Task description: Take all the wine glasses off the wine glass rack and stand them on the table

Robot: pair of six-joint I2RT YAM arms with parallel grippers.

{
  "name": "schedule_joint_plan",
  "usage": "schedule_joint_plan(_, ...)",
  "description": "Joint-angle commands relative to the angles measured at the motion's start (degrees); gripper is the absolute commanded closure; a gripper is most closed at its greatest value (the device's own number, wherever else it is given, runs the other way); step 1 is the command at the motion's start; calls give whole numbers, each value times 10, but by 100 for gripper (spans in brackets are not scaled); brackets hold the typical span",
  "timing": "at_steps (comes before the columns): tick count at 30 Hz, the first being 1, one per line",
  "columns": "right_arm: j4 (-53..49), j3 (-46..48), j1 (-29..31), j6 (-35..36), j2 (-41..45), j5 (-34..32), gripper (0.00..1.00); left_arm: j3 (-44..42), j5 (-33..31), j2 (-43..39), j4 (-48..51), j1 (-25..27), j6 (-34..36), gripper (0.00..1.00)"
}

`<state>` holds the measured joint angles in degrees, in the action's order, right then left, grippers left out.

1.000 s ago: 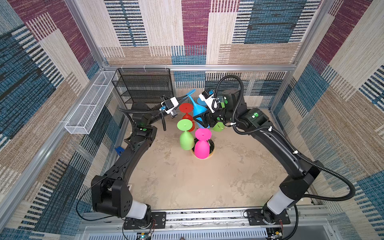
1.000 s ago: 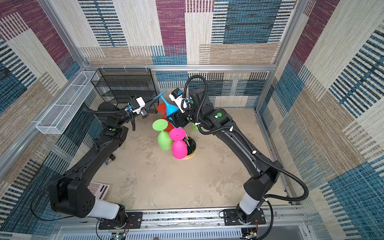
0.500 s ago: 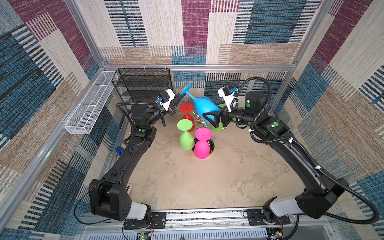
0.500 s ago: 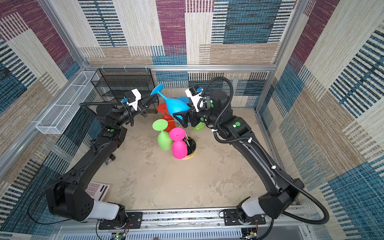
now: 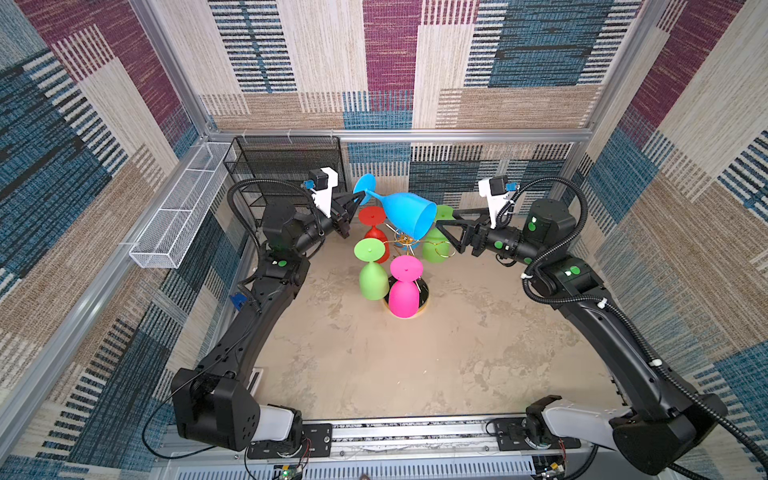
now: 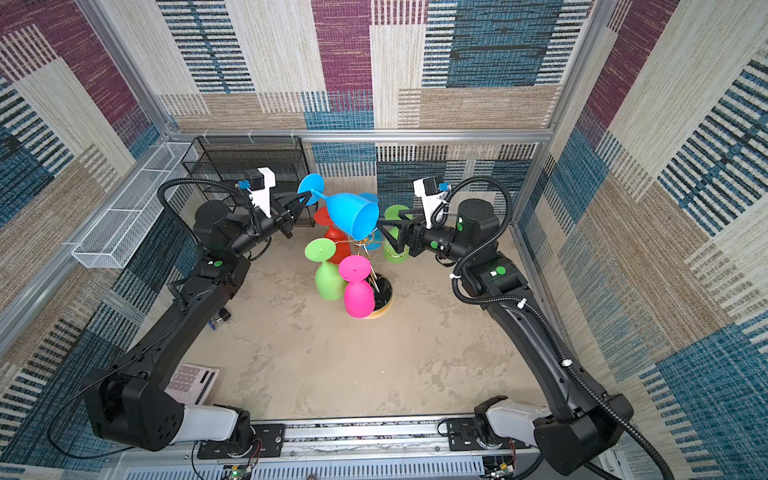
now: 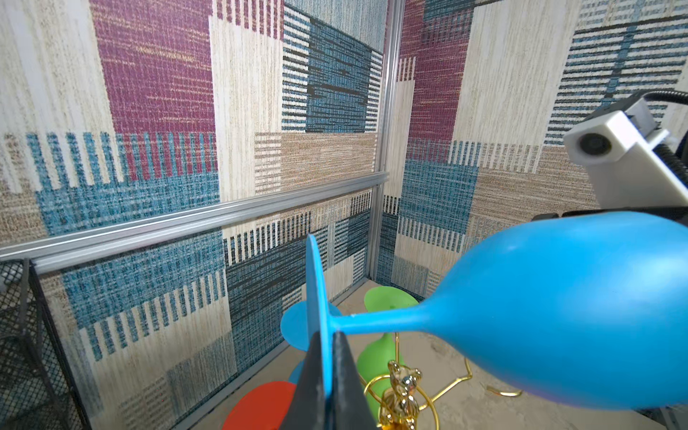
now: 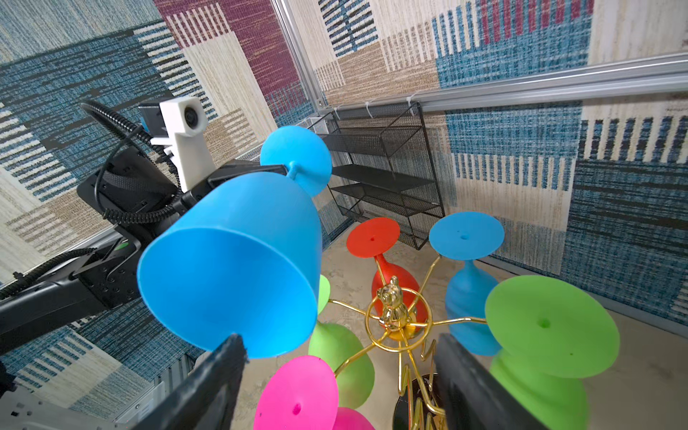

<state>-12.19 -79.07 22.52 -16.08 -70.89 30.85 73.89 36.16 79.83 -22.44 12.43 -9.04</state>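
A blue wine glass (image 5: 409, 216) (image 6: 351, 216) lies tilted on its side in the air above the wine glass rack (image 5: 405, 242) (image 6: 384, 291), clear of its gold arms. My left gripper (image 5: 357, 198) (image 6: 305, 198) (image 7: 327, 342) is shut on the glass's round foot. The bowl (image 7: 558, 316) (image 8: 238, 268) opens toward my right gripper (image 5: 442, 222) (image 6: 384, 224) (image 8: 338, 342), which is open, with one fingertip (image 8: 234, 344) close by the rim and nothing between its fingers. Several glasses still hang upside down on the rack (image 8: 394, 316): red (image 8: 372, 238), blue (image 8: 465, 236), pink (image 5: 405, 286) and two green.
A black mesh shelf unit (image 5: 286, 166) stands at the back left behind my left arm. A white mesh basket (image 5: 178, 216) hangs on the left wall rail. A printed card (image 6: 191, 380) lies on the floor by the left arm's base.
The blue glass tipped further onto its side, carried by my left gripper. My right gripper let go of the bowl and drew back to the right.
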Motion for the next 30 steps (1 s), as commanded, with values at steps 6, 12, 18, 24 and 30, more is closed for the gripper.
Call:
schedule_joint_plan(6,72,-12,17,-46,-37,2,26,-6,-14,-5,-8,0,-27,100)
schedule_joint_plan(12,62,-43,59,-38,-78,-45,37,-8,-13,-7,-6,0,-25,100)
schedule_joint_plan(18,71,-54,68,-43,-96,-53,69,-13,-15,-8,-5,0,-30,100)
schedule_joint_plan(24,75,-56,67,-44,-98,-45,100,-16,-17,-7,-8,0,-33,100)
schedule_joint_plan(30,59,-68,67,-45,-95,-76,100,-13,-40,-11,13,0,-28,67)
